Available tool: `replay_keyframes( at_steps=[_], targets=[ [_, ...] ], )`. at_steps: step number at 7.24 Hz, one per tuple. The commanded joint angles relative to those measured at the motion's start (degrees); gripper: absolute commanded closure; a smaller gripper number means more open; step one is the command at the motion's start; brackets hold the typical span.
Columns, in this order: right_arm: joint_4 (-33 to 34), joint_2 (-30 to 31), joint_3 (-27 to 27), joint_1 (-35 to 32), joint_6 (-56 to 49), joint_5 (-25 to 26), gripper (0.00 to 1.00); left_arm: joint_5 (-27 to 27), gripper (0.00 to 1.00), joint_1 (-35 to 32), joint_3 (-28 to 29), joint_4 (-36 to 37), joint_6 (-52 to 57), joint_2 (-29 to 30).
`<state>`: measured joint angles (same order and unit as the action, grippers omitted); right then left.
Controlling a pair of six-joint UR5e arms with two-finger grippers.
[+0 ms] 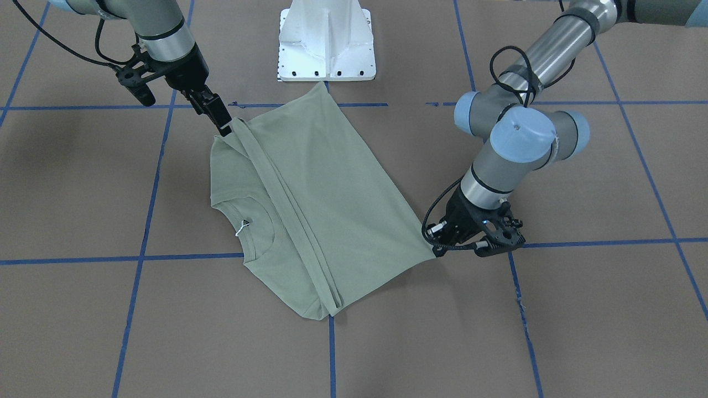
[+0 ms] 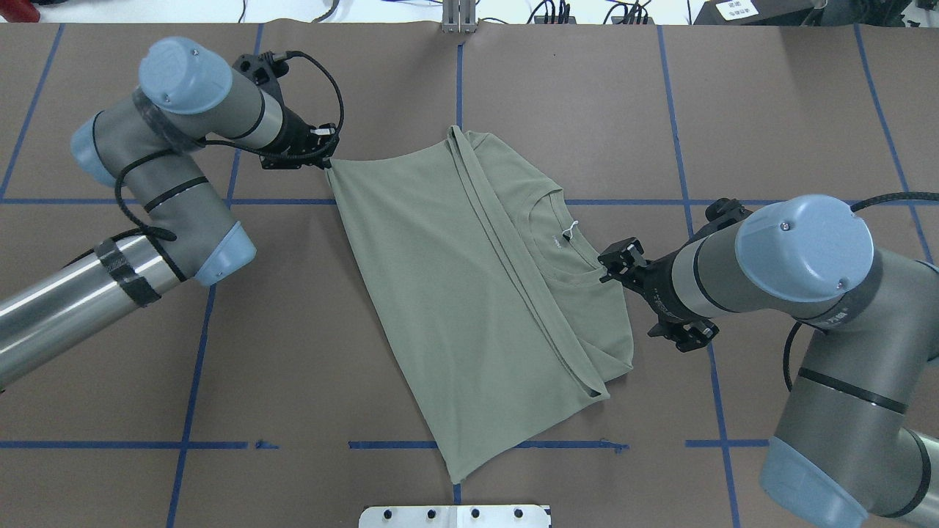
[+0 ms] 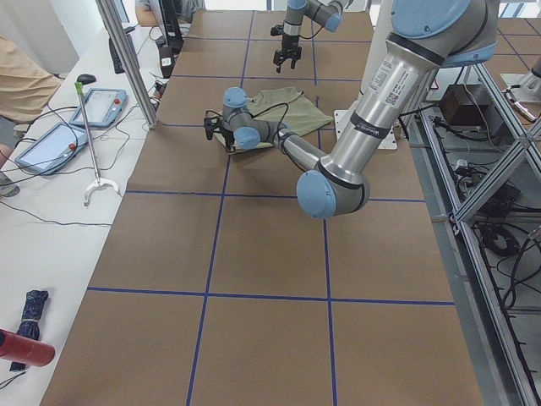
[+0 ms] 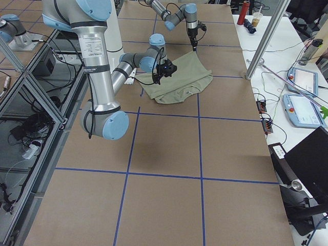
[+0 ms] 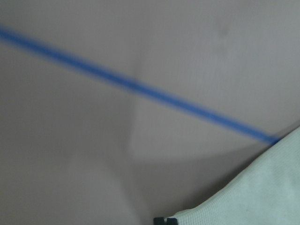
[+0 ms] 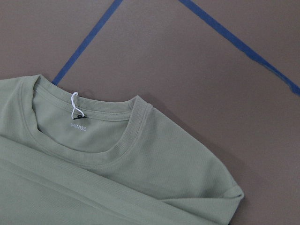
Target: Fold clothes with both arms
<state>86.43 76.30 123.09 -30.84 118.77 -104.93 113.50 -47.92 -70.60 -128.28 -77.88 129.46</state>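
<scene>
Silver arms [image 2: 44,308], blue caps [image 2: 803,246], perhaps taped

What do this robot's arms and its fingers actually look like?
The left arm and right arm match: round silver tubes, grey elbow-like joints, light-blue end caps. Black tape bands wrap the left one. The left gripper and right gripper are black, with slim fingers and looping black cables.

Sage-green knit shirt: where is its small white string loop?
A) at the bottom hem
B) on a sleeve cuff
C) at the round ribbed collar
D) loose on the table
C: the small white string loop hangs from the round ribbed collar of the sage-green knit shirt, beside the printed neck label.
</scene>
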Motion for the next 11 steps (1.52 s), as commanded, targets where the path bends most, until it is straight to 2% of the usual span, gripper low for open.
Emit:
replay_keyframes(
  at_steps=[1, 2, 3, 4, 5, 6, 7, 8, 9, 10, 11],
  targets=[
    [-0.30, -0.36, 0.04, -0.01, 0.15, 0.52, 0.00, -5.09, 1.00, -2.35, 22.01, -12.69, 0.62, 13.66],
    [-0.30, -0.36, -0.13, -0.01, 0.06, 0.61, 0.00, -5.65, 1.00, -2.61, 25.39, -13.48, 1.15, 15.81],
    [-0.38, -0.27, -0.83, -0.18, -0.29, 0.52, 0.00, -7.66, 1.00, -2.62, 31.43, -18.02, 1.59, 18.00],
    [-0.47, -0.36, -0.84, -0.10, -1.07, 0.34, 0.00, -7.85, 0.68, -2.62, 32.97, -19.11, 2.03, 18.55],
    [-0.39, -2.54, -2.84, 0.08, -1.95, 0.52, 0.00, -7.42, 0.64, -2.62, 32.03, -19.12, 1.77, 18.55],
    [0.22, -6.21, -6.34, 1.03, -2.22, 0.43, 0.00, -4.98, 0.64, -2.88, 25.23, -18.33, 1.68, 15.42],
    [0.32, -7.64, -7.42, 2.00, -5.18, 0.34, 0.00, -1.74, 0.60, -2.79, 14.55, -17.02, 1.85, 7.99],
    [0.41, -8.53, -8.47, 3.66, -13.48, -0.09, 0.00, 3.08, 0.60, -2.97, 6.43, -13.70, 1.85, 3.22],
    [0.84, -10.71, -11.18, 5.07, -20.43, -0.36, 0.00, 4.78, 0.60, -3.14, -0.09, -9.75, 1.94, -0.05],
    [3.72, -14.56, -14.78, 6.57, -27.99, -0.62, 0.00, 4.98, 0.60, -3.14, -5.37, -9.02, 1.94, -4.08],
    [7.84, -18.51, -17.25, 7.63, -40.51, -0.80, 0.00, 4.54, 0.60, -3.14, -6.82, -9.01, 2.03, -5.86]
  ],
)
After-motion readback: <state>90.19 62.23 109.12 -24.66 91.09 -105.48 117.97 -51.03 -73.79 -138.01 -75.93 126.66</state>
